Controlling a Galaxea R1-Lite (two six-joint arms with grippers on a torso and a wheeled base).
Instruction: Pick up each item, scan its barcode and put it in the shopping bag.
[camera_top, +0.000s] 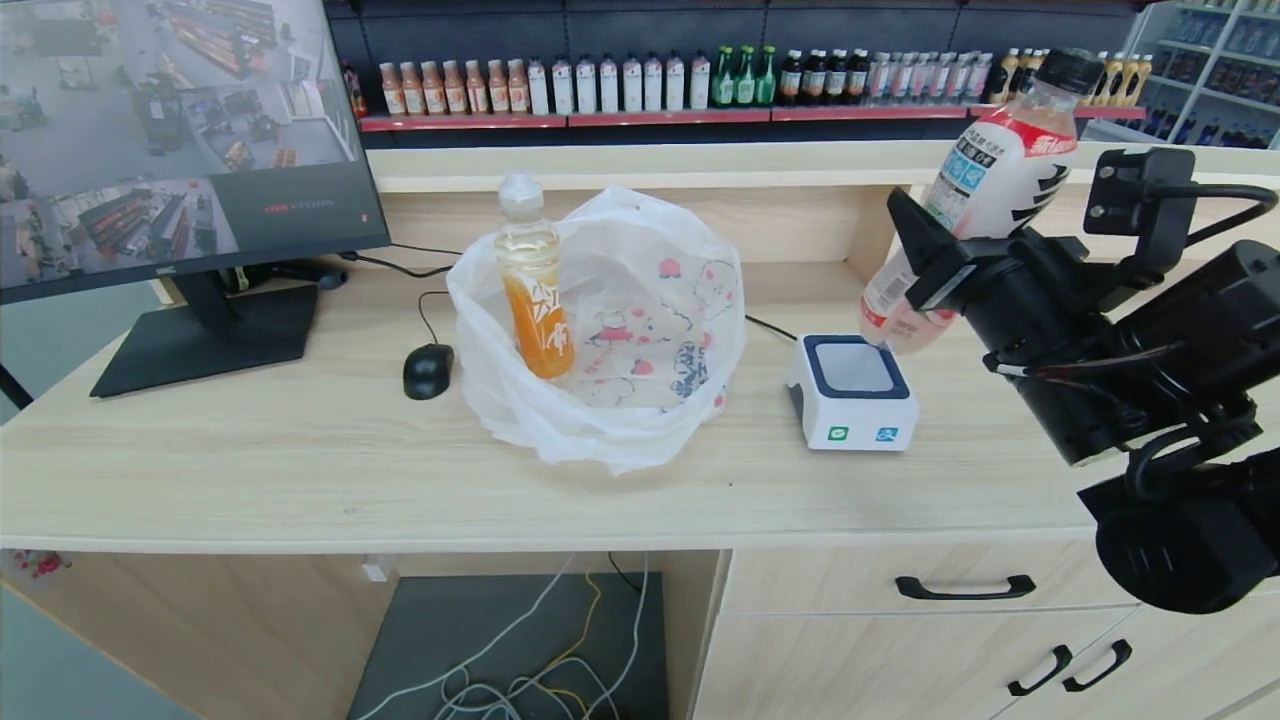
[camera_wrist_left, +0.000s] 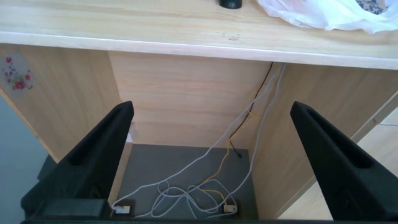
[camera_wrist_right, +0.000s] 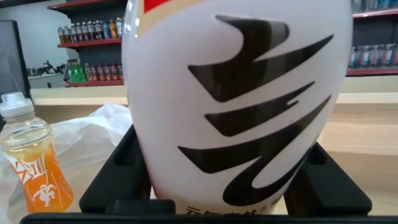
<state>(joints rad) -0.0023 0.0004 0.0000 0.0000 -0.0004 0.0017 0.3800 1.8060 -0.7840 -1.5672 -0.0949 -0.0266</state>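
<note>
A shop checkout: a pale wooden surface (camera_top: 300, 470) with a shelf of drinks (camera_top: 700, 85) along the back wall. The scanner (camera_top: 852, 392) sits on the surface, its window facing up. Just above it and a little to its right, the right gripper (camera_top: 925, 262) has its fingers clamped on the lower body of a white bottle (camera_top: 985, 180). The bottle is tilted with its base near the scanner window and its cap up and away, probably so the label meets the reader; the barcode itself can be seen near the base.

Left of the scanner and close beside it stands the shopping bag (camera_top: 690, 300), its mouth spread wide to take things from above. An orange bottle (camera_top: 532, 290) stands upright inside it. Farther left of the scanner are a mouse (camera_top: 428, 370) and a monitor (camera_top: 170, 130).

The left gripper (camera_wrist_left: 211, 112) hangs low, in front of the surface edge and well left of the scanner, its fingers wide apart and holding nothing. It is on the move.
</note>
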